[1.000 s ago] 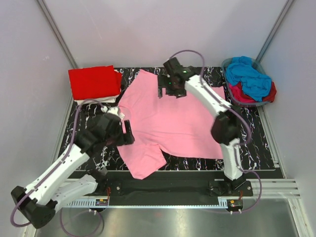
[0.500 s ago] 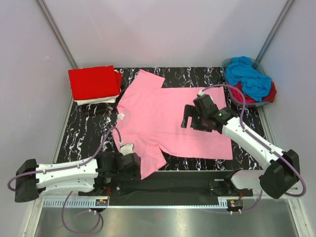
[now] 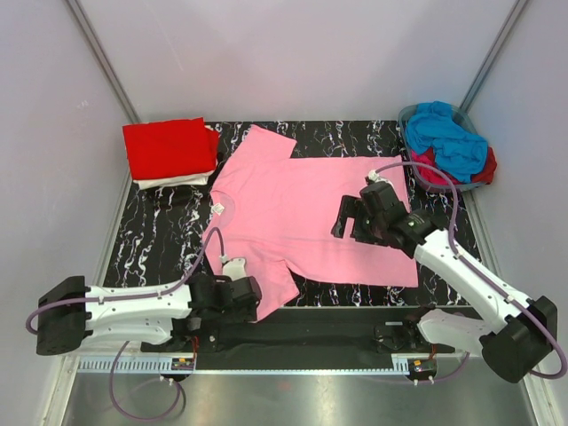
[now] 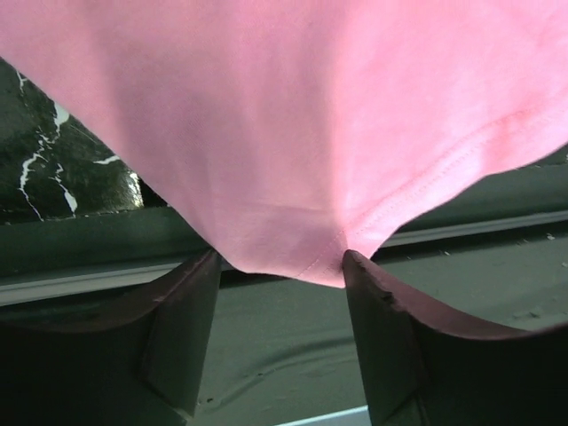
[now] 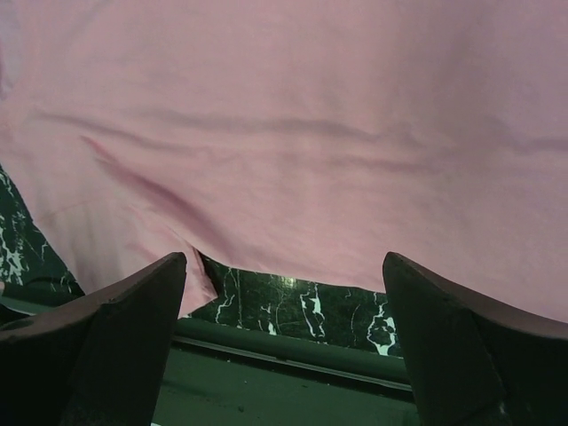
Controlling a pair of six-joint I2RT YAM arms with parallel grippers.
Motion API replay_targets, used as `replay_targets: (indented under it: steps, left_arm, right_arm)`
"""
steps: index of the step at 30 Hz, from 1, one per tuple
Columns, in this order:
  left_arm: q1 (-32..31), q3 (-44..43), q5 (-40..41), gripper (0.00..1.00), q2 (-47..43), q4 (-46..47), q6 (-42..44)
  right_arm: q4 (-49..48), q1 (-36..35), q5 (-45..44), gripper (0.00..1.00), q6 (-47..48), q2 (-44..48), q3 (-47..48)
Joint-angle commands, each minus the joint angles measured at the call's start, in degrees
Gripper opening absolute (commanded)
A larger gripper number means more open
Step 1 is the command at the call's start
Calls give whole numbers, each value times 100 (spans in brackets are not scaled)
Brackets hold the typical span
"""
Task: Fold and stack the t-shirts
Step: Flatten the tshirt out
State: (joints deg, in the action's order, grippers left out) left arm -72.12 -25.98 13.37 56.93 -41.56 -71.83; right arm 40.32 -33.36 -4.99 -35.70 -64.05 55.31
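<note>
Newly drops low, narrowing left gripper (image 4: 277, 262) around a sleeve corner of the pink t-shirt (image 3: 302, 204), between its fingers yet unpinched; keeps right gripper (image 5: 284, 259) wide, hem just ahead, readying a fold.

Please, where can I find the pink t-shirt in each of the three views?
Top external: the pink t-shirt lies spread flat in the middle of the picture.
Left wrist: it fills the upper part.
Right wrist: it fills the upper two thirds.
Shared landmark: the black marbled table top, visible beside the shirt in all three.
</note>
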Motion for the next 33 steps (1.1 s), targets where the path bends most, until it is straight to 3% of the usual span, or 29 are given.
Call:
replay_targets:
  steps: [1, 7, 11, 14, 19, 22, 24, 25, 29, 33]
  left_arm:
    - [-4, -136, 298, 59, 160, 219, 64]
    - [110, -83, 333, 45, 134, 350, 187]
    - [172, -65, 307, 29, 126, 394, 266]
    - [172, -30, 307, 0, -6, 403, 275]
    - [172, 31, 307, 0, -401, 421, 301]
    - [163, -30, 281, 0, -612, 324, 258]
    - [137, -22, 211, 17, -744, 219, 205]
    - [102, -13, 184, 38, -788, 175, 161]
    - [-179, -39, 175, 52, -693, 95, 99]
    - [-399, -188, 184, 56, -87, 148, 117]
  right_arm:
    - [-42, -30, -194, 100, 10, 164, -108]
    - [468, -21, -1038, 100, -164, 428, -248]
    - [1135, -12, -1810, 100, -1110, 814, -389]
    - [1654, 58, -2163, 100, -1953, 1262, -599]
    - [2261, 128, -2198, 100, -3159, 2220, -1004]
    - [2261, 137, -2173, 100, -3416, 2608, -1215]
    - [2262, 146, -2120, 100, -3505, 2661, -1242]
    - [2218, 146, -2076, 100, -3470, 2635, -1251]
    - [2182, 146, -2084, 100, -3373, 2398, -1224]
    - [2025, 155, -2006, 100, -3373, 2283, -1329]
